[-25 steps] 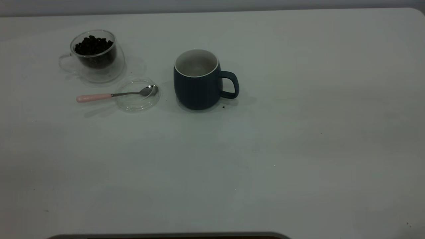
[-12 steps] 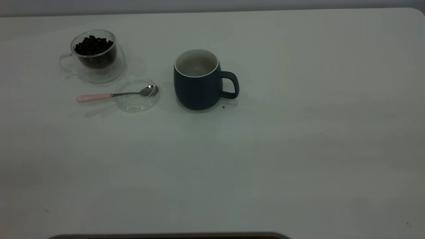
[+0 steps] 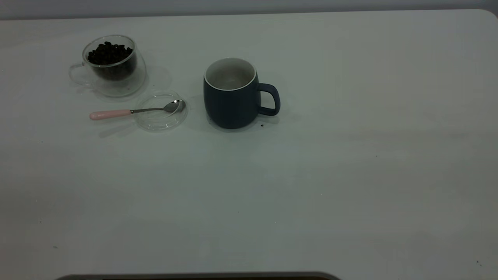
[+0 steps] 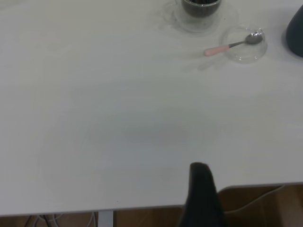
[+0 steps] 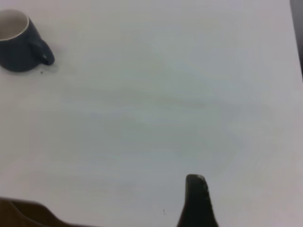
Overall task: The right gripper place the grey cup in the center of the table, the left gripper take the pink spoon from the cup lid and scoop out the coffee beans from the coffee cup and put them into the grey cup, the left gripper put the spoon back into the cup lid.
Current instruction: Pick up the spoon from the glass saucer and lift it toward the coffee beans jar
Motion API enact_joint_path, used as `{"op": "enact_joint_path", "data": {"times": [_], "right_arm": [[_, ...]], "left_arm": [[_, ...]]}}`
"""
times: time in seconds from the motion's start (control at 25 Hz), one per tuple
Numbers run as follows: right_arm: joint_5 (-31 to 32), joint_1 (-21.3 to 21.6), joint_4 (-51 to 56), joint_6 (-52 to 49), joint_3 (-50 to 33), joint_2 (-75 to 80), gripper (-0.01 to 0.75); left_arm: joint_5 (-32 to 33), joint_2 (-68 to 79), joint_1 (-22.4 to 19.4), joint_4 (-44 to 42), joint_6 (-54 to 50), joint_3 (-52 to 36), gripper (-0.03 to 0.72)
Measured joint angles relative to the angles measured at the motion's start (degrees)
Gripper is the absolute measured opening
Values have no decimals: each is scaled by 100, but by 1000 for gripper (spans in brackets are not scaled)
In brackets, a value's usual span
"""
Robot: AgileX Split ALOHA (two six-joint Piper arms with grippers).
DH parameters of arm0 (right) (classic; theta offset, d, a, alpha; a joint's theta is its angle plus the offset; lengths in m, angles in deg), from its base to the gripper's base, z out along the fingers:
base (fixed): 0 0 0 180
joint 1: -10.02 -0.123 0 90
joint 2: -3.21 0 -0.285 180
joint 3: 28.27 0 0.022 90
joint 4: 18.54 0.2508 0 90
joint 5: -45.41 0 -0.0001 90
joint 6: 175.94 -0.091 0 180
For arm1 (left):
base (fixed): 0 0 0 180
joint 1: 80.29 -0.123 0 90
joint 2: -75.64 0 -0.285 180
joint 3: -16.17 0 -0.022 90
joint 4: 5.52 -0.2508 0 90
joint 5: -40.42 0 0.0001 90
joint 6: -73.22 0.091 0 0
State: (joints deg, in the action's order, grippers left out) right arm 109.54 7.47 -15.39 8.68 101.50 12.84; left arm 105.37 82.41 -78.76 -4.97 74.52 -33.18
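The white table (image 3: 350, 163) carries the grey cup (image 3: 232, 95) upright near its middle, handle toward the right arm's side and pale inside apparently empty, though only an edge of it enters the left wrist view. The coffee cup (image 3: 111, 64), cut off there, holds coffee beans (image 3: 109, 53); beside it the pink spoon (image 3: 132, 111) rests its bowl in the cup lid (image 3: 161, 111). Only 1 dark tip each of the left gripper (image 4: 202, 196) and right gripper (image 5: 196, 201) shows, well apart from everything, finger state impossible to tell.

one grey cup (image 3: 232, 97), one coffee cup (image 3: 111, 66), one cup lid (image 3: 161, 112), one pink spoon (image 3: 132, 111)
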Motion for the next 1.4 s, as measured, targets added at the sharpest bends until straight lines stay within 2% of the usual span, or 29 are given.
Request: {"op": "enact_joint_path", "data": {"times": [1.4], "right_arm": [[5,25,-1,-10,0,-25,591]], "left_arm": [[15,185,0,22,-88,37,589]]}}
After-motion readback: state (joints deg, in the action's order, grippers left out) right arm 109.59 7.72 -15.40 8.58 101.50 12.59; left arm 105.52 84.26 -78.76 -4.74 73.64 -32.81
